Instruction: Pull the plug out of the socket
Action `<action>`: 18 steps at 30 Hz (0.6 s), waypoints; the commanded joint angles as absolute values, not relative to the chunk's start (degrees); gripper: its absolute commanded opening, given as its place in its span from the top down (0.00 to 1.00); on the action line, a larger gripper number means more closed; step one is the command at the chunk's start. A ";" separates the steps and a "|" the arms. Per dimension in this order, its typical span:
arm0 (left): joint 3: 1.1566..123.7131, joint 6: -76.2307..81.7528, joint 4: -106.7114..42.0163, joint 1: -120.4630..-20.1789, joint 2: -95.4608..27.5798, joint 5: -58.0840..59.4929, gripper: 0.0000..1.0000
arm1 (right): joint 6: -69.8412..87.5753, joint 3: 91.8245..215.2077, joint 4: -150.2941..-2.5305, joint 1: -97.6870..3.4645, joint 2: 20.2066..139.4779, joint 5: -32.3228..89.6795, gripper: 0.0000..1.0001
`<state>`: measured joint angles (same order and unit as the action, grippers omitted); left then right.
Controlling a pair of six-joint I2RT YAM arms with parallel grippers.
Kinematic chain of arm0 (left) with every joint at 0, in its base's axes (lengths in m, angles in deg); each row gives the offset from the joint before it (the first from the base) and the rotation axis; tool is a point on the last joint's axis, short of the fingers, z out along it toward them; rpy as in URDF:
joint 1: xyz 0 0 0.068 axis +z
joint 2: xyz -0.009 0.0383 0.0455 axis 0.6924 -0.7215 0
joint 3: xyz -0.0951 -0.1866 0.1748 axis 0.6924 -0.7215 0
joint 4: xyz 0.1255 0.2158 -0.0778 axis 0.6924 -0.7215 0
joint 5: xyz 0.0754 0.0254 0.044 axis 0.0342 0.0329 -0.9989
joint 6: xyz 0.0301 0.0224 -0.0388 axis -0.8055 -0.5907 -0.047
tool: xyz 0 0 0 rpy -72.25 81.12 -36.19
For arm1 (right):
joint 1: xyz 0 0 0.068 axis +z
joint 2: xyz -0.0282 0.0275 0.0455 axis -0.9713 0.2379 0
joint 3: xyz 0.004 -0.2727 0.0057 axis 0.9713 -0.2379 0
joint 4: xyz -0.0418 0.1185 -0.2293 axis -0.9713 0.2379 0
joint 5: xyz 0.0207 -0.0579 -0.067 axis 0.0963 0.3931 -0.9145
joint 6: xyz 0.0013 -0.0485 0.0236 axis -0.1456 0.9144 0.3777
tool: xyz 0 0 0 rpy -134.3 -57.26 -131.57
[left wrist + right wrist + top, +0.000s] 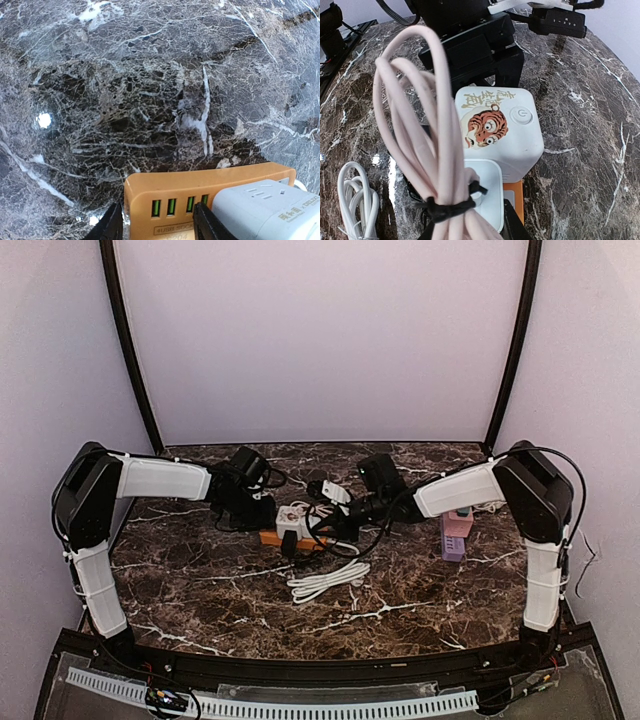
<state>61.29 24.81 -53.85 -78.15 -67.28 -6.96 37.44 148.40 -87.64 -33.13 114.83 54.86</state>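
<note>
An orange power strip [272,537] lies mid-table with a white cube socket [292,519] on it. In the left wrist view my left gripper [157,229] straddles the strip's USB end [172,192], one finger [109,227] at its edge and the other finger [210,225] against it. In the right wrist view my right gripper [470,231] is shut on a white plug [487,187] that sits against the tiger-printed cube [497,130]. The plug's pink cable bundle [415,140], bound by a black tie [447,207], hides the left finger.
A coiled white cable [325,580] lies in front of the strip, also in the right wrist view [355,200]. Black cables [345,540] loop near the strip. A pink and purple box [455,533] stands at the right. The left gripper's black body [470,45] is left of the cube.
</note>
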 commanded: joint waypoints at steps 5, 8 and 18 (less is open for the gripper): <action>59.27 24.41 -62.01 -78.36 -72.32 -10.08 0.52 | 36.93 148.07 -88.70 -33.10 111.84 57.68 1.00; 59.40 24.40 -62.05 -78.38 -71.85 -9.99 0.52 | 36.62 147.49 -88.39 -33.40 110.08 57.09 1.00; 60.50 24.35 -62.18 -78.36 -70.74 -9.92 0.52 | 35.13 146.59 -87.63 -34.27 105.43 56.52 1.00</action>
<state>62.14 24.79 -54.55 -78.21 -67.50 -7.55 36.28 146.87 -87.05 -33.78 107.53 56.06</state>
